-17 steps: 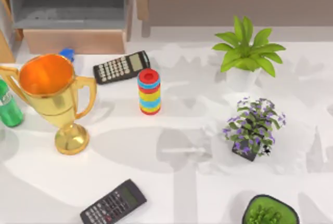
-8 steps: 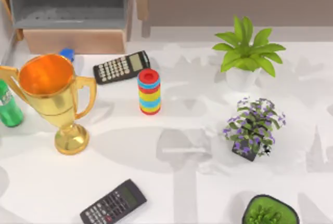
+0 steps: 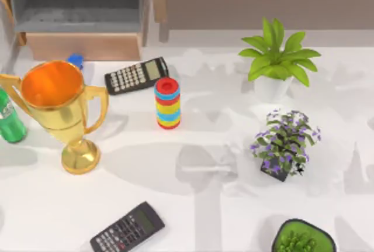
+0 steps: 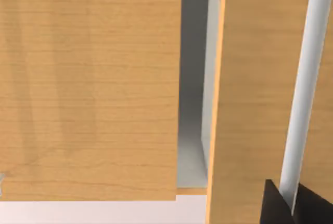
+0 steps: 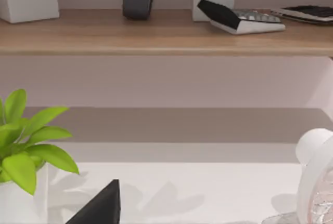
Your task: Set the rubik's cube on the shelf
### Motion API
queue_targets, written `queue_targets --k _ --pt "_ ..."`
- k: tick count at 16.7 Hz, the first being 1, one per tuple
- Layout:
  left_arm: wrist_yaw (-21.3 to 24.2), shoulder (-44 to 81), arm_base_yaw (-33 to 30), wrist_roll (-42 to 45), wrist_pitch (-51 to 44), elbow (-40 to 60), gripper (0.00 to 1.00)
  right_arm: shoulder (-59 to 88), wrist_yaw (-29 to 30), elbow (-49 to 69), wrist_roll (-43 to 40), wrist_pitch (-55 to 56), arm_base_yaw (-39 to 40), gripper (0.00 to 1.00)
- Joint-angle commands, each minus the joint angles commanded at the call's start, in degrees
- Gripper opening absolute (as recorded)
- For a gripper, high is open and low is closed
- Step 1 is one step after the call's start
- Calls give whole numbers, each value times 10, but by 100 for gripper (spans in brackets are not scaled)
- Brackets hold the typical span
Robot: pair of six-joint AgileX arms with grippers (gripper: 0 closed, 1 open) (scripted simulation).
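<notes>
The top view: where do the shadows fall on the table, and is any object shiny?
Top view: soft grey shadows lie across the white table, a broad one beside the trophy, whose gold cup shows bright glints. Right wrist view: the leafy plant throws a faint shadow on the tabletop, and the underside of the shelf is shaded.

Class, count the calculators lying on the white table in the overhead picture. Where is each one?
2. One calculator lies near the table's back, just left of the ring stack. The other calculator lies at the front edge, below the gold trophy. Others may lie outside the frame.
</notes>
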Motion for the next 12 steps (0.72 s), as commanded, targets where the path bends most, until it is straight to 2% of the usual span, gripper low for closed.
queue_targets --k 5,9,12 --pt "48 -32 46 2 46 -81 0 0 0 0 0 0 0 100" --pt "50 -33 48 3 48 -84 0 0 0 0 0 0 0 100" --pt "50 -33 48 3 48 -84 23 0 0 0 0 0 0 100"
